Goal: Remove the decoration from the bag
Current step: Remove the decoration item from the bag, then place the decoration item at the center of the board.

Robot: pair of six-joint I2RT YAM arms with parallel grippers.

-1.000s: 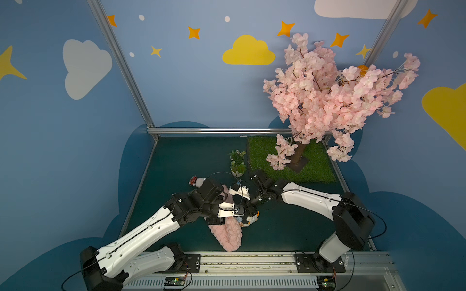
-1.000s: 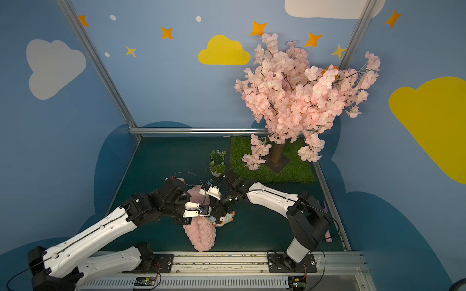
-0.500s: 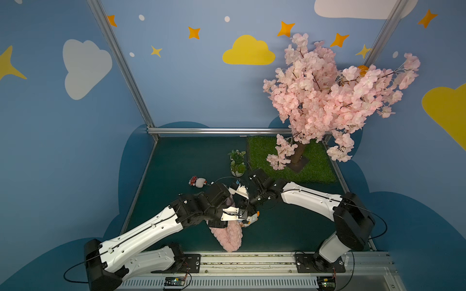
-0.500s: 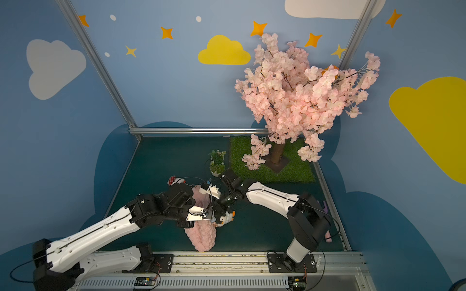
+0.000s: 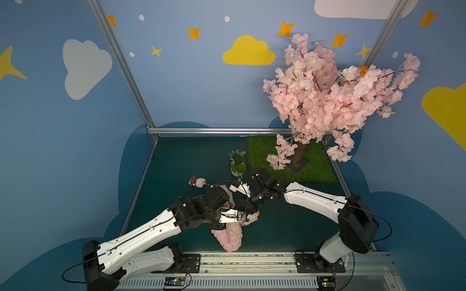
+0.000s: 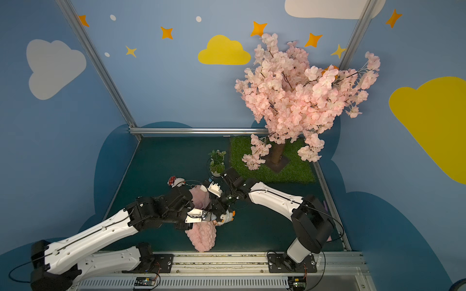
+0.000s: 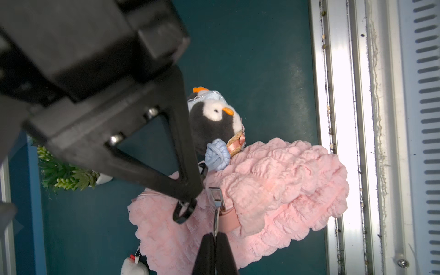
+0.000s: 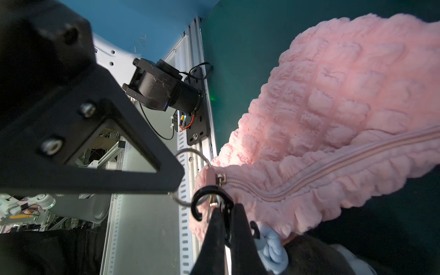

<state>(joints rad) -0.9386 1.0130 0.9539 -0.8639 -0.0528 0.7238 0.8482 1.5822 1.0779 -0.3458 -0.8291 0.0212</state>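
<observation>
- On the left side of the dark green bench (image 5: pixel 176 163), a small white plush (image 5: pixel 201 182) with a red tuft is lying alone, apart from both arms.
- The left arm is reaching in from the front left corner toward the middle of the bench. The left gripper (image 7: pixel 215 239) is pinching tight on the thin metal ring (image 7: pixel 215 220) at one corner of the bag.
- The bag (image 5: pixel 228 239), pink and bubble-quilted, is lying crumpled at the front middle of the bench. It is sitting directly below the left gripper and draping from the held corner toward the front rail.
- The penguin charm (image 7: pixel 214 119), black and white with an orange beak, is resting just to the right of the left gripper in both top views. A blue knot (image 7: pixel 217 154) is sitting between the penguin and the ring corner, touching the bag's edge.
- The right arm is reaching in from the front right. The right gripper (image 8: pixel 226 228) is clamping closed on the black clip (image 8: pixel 209 189), just beside the ring corner and the zip end. Whether the clip is hooked through the ring cannot be told.
- Behind the grippers, a potted plant (image 5: pixel 237 163) is standing upright.
- At the back right, a pink blossom tree (image 5: pixel 327 95) is standing on a grass mat (image 5: pixel 317 171).
</observation>
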